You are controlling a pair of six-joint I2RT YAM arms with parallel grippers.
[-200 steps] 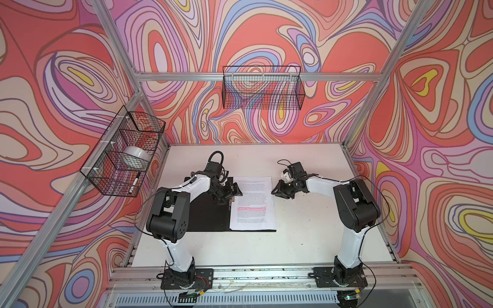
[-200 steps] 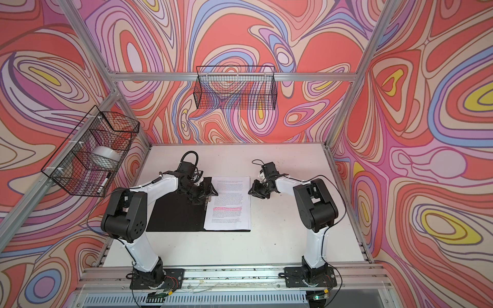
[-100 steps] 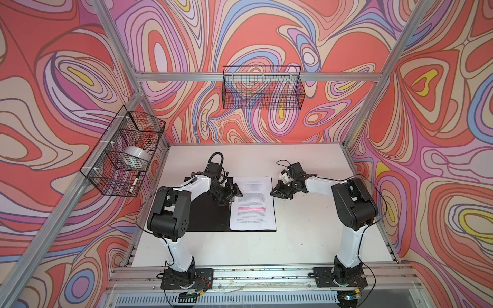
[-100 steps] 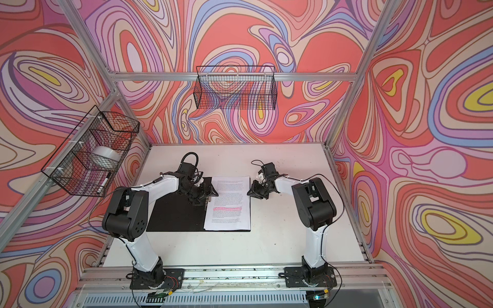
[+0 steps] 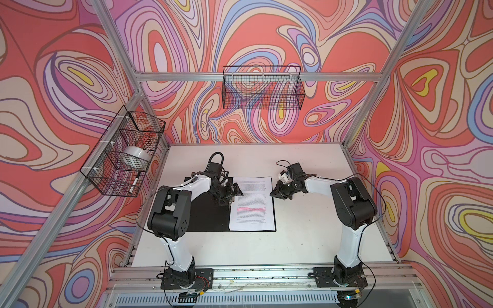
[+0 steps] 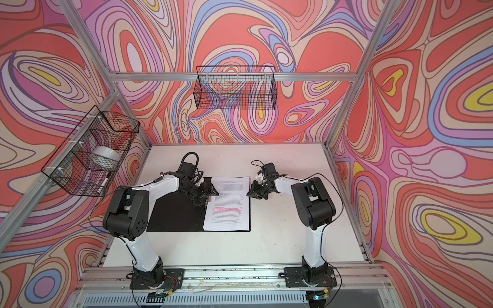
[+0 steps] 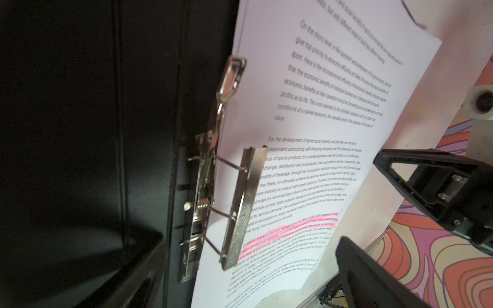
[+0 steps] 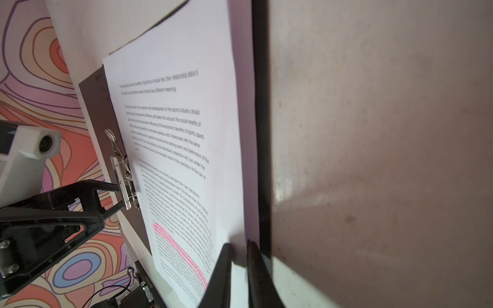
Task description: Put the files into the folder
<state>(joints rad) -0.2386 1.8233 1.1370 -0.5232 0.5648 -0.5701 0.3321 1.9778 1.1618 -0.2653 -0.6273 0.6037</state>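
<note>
The folder [image 5: 205, 217] [image 6: 173, 217] lies open and flat on the white bench [image 5: 306, 234] [image 6: 282, 240], black inside facing up, between the two arms in both top views. The files [image 5: 252, 205] [image 6: 229, 205], white sheets of dense print with a few pink-highlighted lines, lie on its right half, squared to it. The folder's black border shows along their right and near edges. Their left edge sits at the metal spine clip [image 7: 240, 210] [image 8: 124, 170]. In the left wrist view the clip's pressing bar appears raised on its wire arms above the sheet margin.

The left end effector [image 5: 232, 198] [image 6: 208, 198] hangs over the spine clip with its jaws spread wide, one finger above the bare black cover and the other above the paper, holding nothing. The right end effector [image 5: 272, 194] [image 6: 248, 194] [image 8: 238, 243] is low at the right edge of the files, toward the far end of the page. Its jaws are nearly together, with only a slim gap. Whether they pinch the sheet or the folder's edge cannot be told.
</note>
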